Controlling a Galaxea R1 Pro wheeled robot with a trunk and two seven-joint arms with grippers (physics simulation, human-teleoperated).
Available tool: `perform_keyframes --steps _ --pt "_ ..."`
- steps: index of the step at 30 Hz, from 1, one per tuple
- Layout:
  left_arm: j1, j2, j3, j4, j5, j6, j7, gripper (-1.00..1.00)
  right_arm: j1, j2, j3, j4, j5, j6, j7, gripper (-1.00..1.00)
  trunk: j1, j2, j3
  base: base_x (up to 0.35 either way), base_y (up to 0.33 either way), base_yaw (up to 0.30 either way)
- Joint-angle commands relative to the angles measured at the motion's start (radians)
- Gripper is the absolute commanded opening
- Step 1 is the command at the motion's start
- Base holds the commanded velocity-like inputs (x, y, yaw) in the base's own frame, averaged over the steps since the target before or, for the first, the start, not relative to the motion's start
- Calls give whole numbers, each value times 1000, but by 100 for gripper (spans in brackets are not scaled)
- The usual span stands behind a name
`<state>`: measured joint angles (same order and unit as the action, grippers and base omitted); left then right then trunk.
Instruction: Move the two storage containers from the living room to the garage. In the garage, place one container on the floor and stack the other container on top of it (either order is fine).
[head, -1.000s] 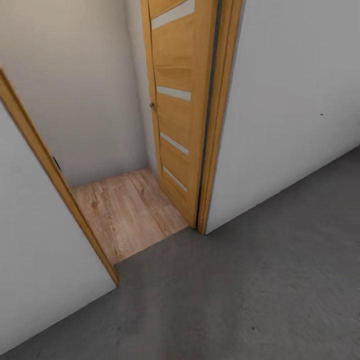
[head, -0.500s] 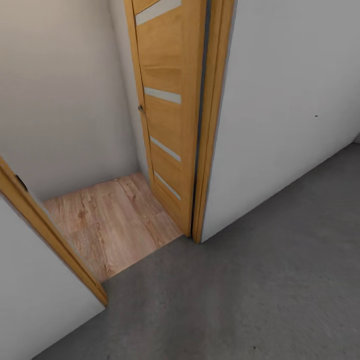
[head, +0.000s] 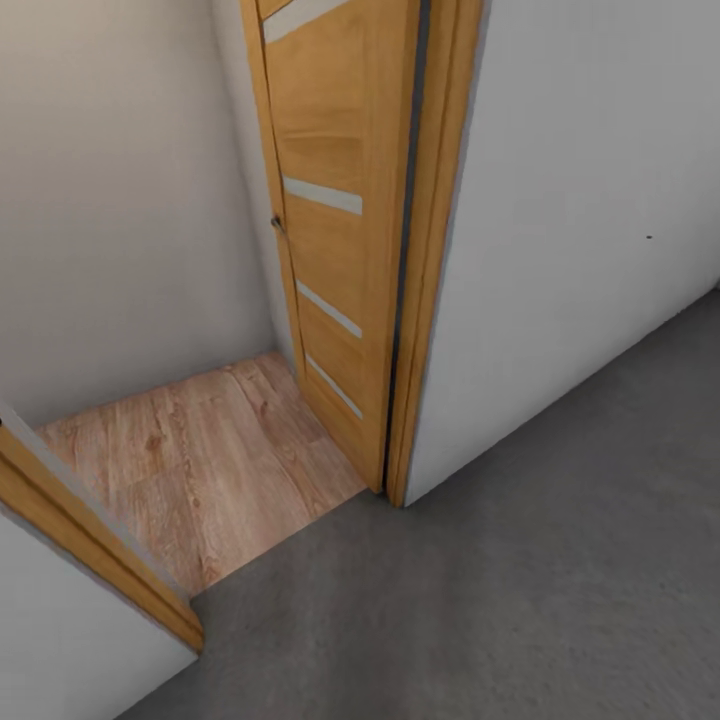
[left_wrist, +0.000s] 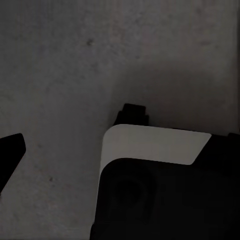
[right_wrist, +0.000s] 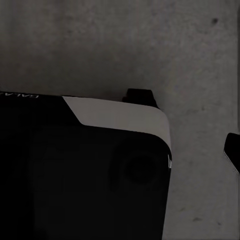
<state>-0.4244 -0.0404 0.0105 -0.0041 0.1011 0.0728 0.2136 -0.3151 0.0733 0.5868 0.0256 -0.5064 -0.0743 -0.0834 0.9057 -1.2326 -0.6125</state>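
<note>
Standing on the floor (head: 520, 600), dark grey mottled concrete, I take this side of the doorway to be the garage. Item one, the floor: bare in the head view, and both wrist views look down on the same concrete (left_wrist: 60, 75) past the robot's dark base with its white corner panel (left_wrist: 150, 145).

Item two, storage containers: none to list in these pictures, so I cannot say where they lie; I judge neither is placed or stacked on the visible concrete.

Item three, grippers: a dark tip at the edge of each wrist view may be a finger, too little to go on. Left, cannot tell whether spread or closed; right, likewise. Nothing orange-red shows by either.

Item four, the wooden door (head: 335, 230), swung open inward, with pale inset strips. Beyond it, light wood planks (head: 190, 470) and plain walls.

Judgement: robot faces the doorway, fetching and stacking apparently outstanding.
</note>
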Motion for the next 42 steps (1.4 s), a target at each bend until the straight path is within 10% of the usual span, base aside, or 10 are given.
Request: perform_keyframes --steps 1,42 --pt "0 0 0 0 10 2 3 100 -1 1 8 3 -9 -5 -1 100 1 0 -1 293 0 0" --pt "0 2 0 0 11 2 3 100 -1 0 8 3 -7 -8 -9 100 1 0 -1 306 0 40"
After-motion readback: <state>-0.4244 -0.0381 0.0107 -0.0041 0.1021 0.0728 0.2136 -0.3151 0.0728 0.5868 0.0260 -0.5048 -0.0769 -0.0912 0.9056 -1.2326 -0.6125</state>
